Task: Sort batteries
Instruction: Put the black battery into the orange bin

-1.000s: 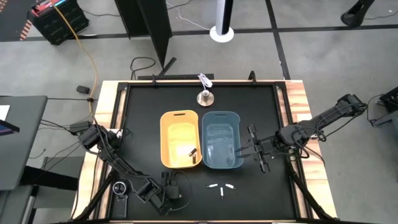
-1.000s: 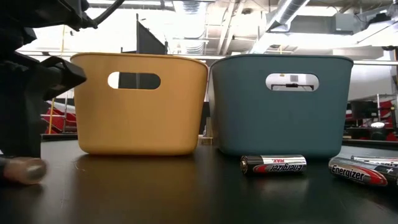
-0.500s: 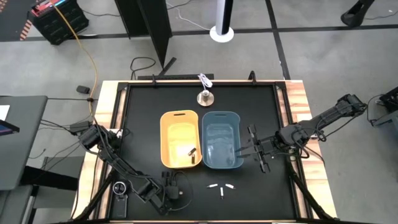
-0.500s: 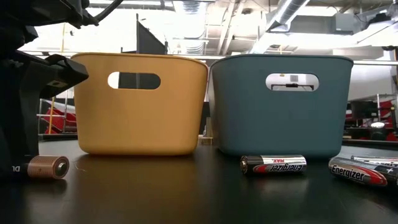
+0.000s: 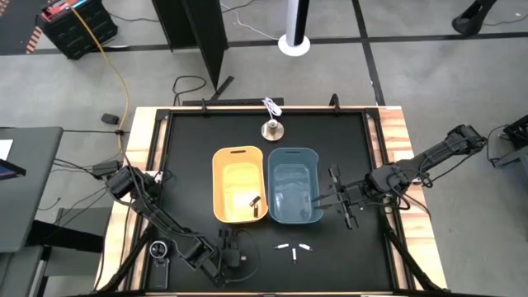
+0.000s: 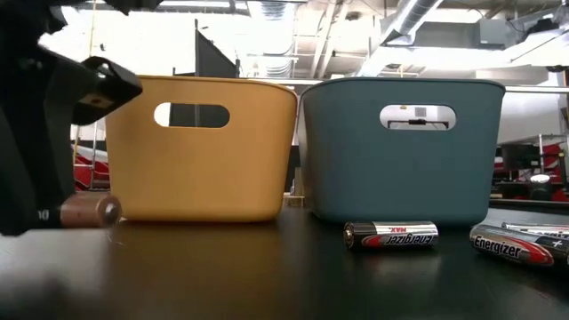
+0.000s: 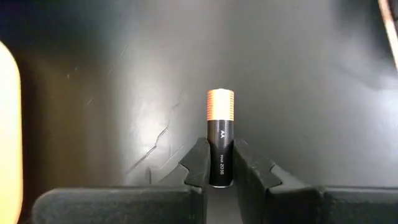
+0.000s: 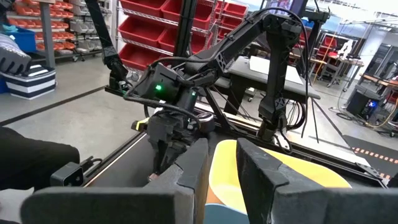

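My left gripper (image 5: 239, 261) is near the table's near edge, left of centre, shut on a black battery with a copper end (image 7: 220, 134), which also shows as the copper-ended battery (image 6: 90, 212) in the low view. My right gripper (image 5: 323, 200) hovers open at the right wall of the blue tub (image 5: 294, 196). The yellow tub (image 5: 239, 195) stands beside the blue one and holds two batteries (image 5: 256, 205) on its floor. Three white-silver batteries (image 5: 294, 249) lie on the table in front of the blue tub; all three of these silver batteries (image 6: 391, 235) show in the low view. My left gripper pinches the battery's black body (image 7: 220, 173) between its two fingers (image 7: 198, 165). The battery lies along the fingers, and its copper end (image 7: 220, 104) sticks out in front of them. It is lifted clear of the table and lies about level.
A silver bell-shaped object (image 5: 272, 129) stands behind the tubs near the far edge. A round black-and-silver gadget (image 5: 158, 250) lies at the near left corner. Bare black table (image 5: 190, 140) spreads left of the yellow tub, right of the blue one and along the near edge.
My left gripper has moved toward the table's right and risen. The copper-ended battery, which lay on the table half a second ago, has come up with it and is now lifted clear.
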You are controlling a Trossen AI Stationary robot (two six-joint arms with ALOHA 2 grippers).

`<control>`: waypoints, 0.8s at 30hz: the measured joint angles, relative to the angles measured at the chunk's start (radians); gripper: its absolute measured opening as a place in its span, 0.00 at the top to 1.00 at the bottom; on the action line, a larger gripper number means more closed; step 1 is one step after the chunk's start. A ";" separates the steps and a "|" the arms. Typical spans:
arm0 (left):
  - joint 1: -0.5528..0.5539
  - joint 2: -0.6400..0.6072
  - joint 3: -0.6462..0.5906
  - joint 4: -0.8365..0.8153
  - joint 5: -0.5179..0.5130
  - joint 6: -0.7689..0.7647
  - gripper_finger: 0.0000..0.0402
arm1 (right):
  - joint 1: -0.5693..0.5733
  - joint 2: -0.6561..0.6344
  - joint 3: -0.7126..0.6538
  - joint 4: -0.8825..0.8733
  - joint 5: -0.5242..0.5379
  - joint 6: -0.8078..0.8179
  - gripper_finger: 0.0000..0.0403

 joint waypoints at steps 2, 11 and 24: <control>0.000 0.000 0.013 -0.001 0.000 0.010 0.90 | 0.000 0.000 0.000 0.000 0.000 0.000 0.74; -0.001 -0.056 0.071 -0.037 -0.041 0.082 0.90 | 0.000 0.000 0.000 0.000 0.000 0.000 0.74; 0.005 -0.305 0.072 -0.038 -0.108 0.247 0.90 | 0.000 0.000 0.000 0.000 0.000 0.000 0.74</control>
